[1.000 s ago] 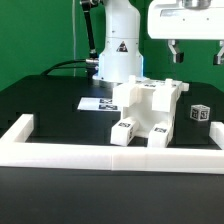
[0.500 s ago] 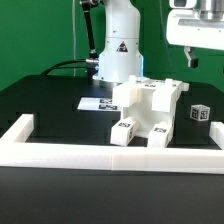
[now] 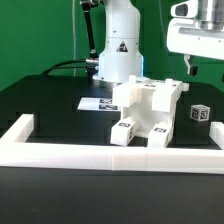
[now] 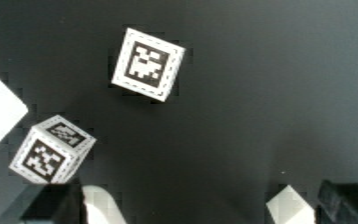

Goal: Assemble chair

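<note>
White plastic chair (image 3: 150, 108), part-built, in the middle of the black worktop (image 3: 50, 100).
The hand (image 4: 211, 205) hangs high at the exterior view's right, fingers spread and holding nothing; below it a small loose tagged cube (image 3: 198, 113) stands just beside the chair.

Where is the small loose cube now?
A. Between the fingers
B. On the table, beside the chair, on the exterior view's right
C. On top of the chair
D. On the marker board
B: the cube stands on the black table, apart from the chair, while the fingers are up in the air and hold nothing.
</note>
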Controlling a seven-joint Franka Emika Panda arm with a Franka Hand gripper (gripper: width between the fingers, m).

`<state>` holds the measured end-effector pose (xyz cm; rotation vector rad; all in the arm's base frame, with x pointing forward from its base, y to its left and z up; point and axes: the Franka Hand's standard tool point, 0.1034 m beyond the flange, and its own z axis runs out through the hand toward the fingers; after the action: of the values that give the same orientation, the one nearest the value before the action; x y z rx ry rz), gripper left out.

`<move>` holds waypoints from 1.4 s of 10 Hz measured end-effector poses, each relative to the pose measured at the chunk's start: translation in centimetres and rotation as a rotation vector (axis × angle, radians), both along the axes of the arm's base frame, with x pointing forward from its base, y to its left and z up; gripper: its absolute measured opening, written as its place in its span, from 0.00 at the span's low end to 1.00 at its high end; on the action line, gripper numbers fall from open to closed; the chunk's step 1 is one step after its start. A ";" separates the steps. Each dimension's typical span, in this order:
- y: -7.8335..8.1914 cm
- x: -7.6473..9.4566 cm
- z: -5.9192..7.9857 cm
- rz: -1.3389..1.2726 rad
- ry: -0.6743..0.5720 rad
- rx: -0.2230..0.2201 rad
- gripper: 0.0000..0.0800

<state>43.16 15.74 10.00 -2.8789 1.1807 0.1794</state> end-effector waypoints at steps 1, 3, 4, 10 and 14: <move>0.0 0.0 0.0 0.000 0.000 0.000 0.81; -0.2 -0.6 -0.2 -0.035 -0.001 -0.004 0.81; 0.0 -1.4 -0.7 -0.087 -0.001 -0.013 0.81; 0.7 -3.0 -3.7 -0.107 -0.009 -0.047 0.81; 0.6 -3.9 -6.2 -0.090 0.006 -0.075 0.81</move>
<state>39.21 16.31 3.84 -2.8819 1.3437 0.1445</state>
